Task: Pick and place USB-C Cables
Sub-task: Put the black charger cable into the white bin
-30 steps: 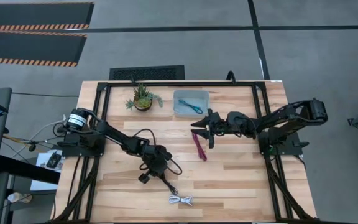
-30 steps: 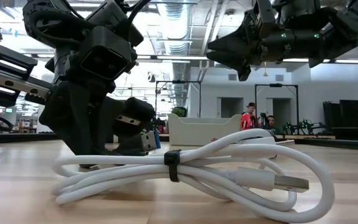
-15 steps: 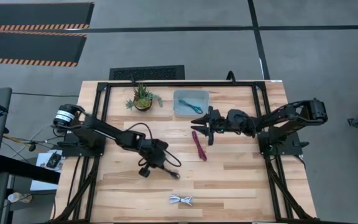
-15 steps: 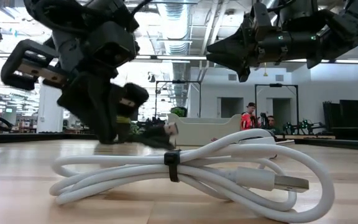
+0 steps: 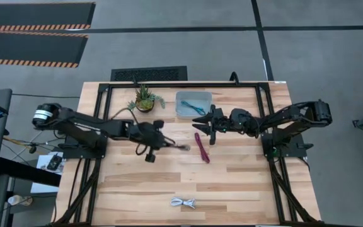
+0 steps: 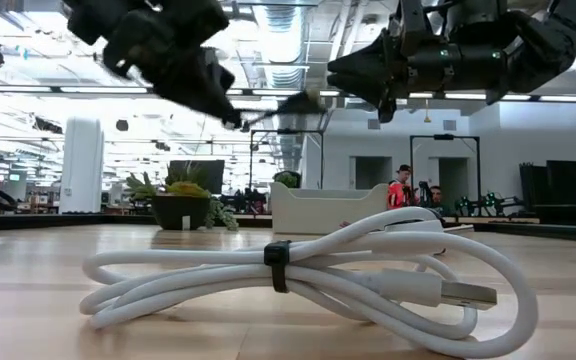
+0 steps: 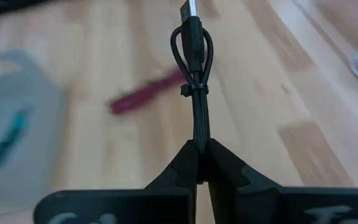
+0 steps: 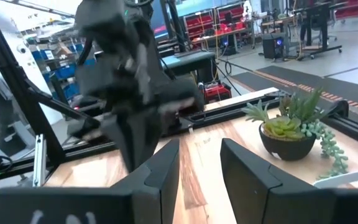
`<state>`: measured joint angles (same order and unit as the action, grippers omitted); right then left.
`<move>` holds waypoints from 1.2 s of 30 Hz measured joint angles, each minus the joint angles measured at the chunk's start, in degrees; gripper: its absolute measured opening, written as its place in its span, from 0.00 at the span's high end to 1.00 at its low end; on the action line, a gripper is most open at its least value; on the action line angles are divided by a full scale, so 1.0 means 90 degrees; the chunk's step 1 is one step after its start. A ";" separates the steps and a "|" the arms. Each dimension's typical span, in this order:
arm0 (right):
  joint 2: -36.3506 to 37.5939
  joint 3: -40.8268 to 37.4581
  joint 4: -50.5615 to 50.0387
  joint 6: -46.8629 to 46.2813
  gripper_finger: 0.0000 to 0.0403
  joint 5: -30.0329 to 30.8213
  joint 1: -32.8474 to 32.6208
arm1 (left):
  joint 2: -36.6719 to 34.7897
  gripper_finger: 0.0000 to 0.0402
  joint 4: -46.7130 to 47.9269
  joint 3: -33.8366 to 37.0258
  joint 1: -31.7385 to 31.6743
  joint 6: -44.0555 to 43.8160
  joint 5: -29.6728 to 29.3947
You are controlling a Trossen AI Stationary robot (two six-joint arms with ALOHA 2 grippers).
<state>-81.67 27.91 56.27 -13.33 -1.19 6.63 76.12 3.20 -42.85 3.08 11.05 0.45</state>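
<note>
From above, my left gripper (image 5: 166, 144) hangs over the middle of the table (image 5: 244, 183), clamped on the black cable (image 5: 180, 147), whose free end pokes out toward the maroon cable (image 5: 201, 147) lying flat just beyond it. My right gripper (image 5: 201, 124) hovers near the clear bin (image 5: 193, 104), just off its corner, with the teal cable (image 5: 194, 107) inside. The white cable (image 5: 183, 202) lies alone near the front edge, well apart from both arms. A small potted plant (image 5: 145, 99) stands beside the bin.

At table height, the white cable (image 6: 298, 275) fills the foreground, bundled by a dark tie. My left gripper (image 6: 230, 108) is up in the air with the black cable (image 6: 286, 106) sticking out level — blurred. My right gripper (image 6: 353, 74) is also raised; the plant (image 6: 182, 200) and bin (image 6: 330, 212) sit behind.

Through my left wrist, my fingers (image 7: 185, 169) are pinched on the black cable (image 7: 195, 74), its loop and plug pointing away over the maroon cable (image 7: 146, 94).

Through my right wrist, my fingers (image 8: 248, 170) stand apart with nothing between them — the plant (image 8: 287, 129) ahead
</note>
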 joint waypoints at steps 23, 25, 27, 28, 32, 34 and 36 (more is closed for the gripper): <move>0.0000 0.0202 0.0287 0.0035 0.65 0.0003 0.0410 | -0.0783 1.00 -0.7567 0.2639 -0.1008 -0.1160 -0.0494; 0.0000 0.0203 0.0283 0.0038 0.65 0.0004 0.0410 | -0.0438 1.00 -0.7841 0.2580 -0.1008 -0.1092 -0.0435; 0.0000 0.0203 0.0282 0.0045 0.65 0.0002 0.0410 | 0.0040 1.00 -0.8537 0.2527 -0.1038 -0.1097 -0.0414; 0.0000 0.0203 0.0282 0.0045 0.64 0.0001 0.0410 | 0.0301 1.00 -0.9012 0.2518 -0.1082 -0.1162 -0.0359; -0.0002 0.0204 0.0251 0.0050 0.64 0.0000 0.0408 | 0.1379 1.00 -1.0345 0.2398 -0.1378 -0.1617 0.0088; -0.0002 0.0203 0.0252 0.0104 0.64 0.0000 0.0413 | 0.1763 1.00 -1.0235 0.2213 -0.1499 -0.1799 0.0230; -0.0002 0.0203 0.0267 0.0155 0.64 0.0000 0.0427 | 0.2112 1.00 -1.0307 0.1980 -0.1554 -0.1866 0.0420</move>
<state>-81.69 29.74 58.67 -11.94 -1.19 10.47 95.12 -89.57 -25.03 -10.91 -5.74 4.23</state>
